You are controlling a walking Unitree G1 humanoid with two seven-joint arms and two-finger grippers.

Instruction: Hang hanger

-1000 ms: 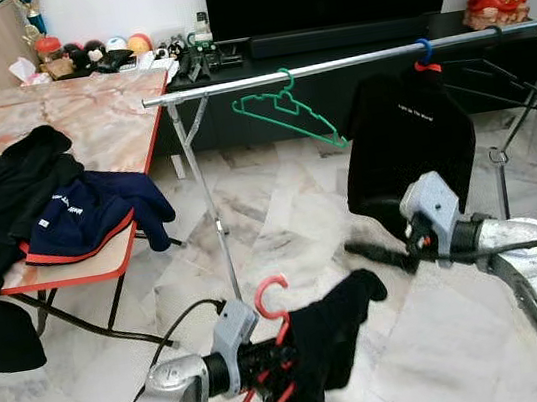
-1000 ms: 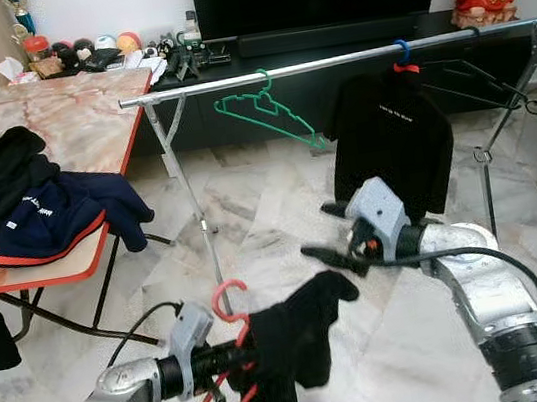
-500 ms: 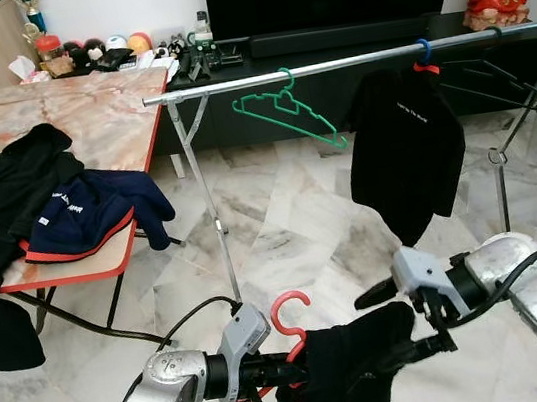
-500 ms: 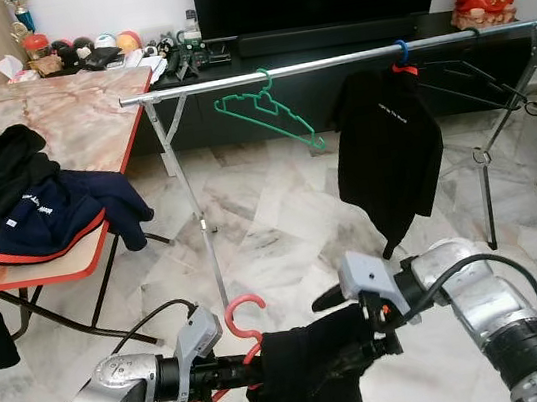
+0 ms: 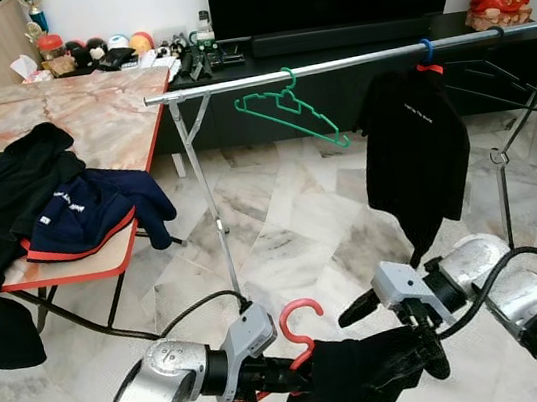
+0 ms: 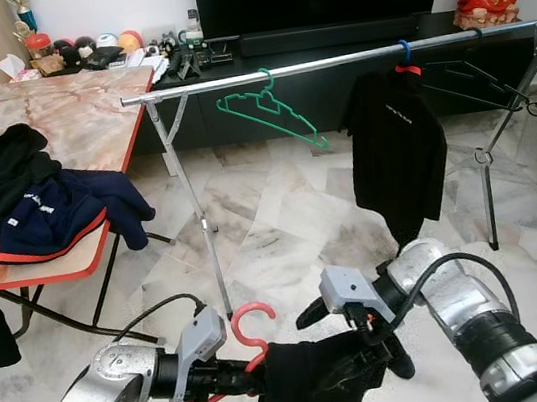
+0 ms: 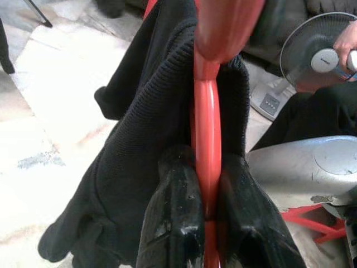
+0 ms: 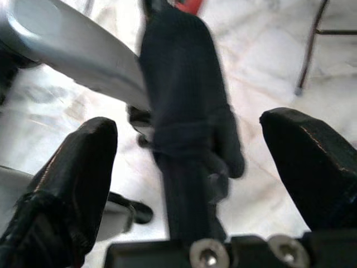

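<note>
Left gripper (image 7: 207,223) reaches forward low over the floor, fingers clamped tight on the red hanger (image 5: 301,319), a black garment (image 5: 362,389) draped over it. Beside it the right gripper (image 5: 394,329) angles inward, fingers spread wide either side of the cloth, gripping nothing. Above, the rail (image 5: 349,62) carries a green hanger (image 5: 291,112).

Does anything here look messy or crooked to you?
Yes. The green hanger hangs tilted on the rail, one end dipping low. The black garment sits bunched on the red hanger pinched in the left gripper. Dark clothes spill off the table edge.
</note>
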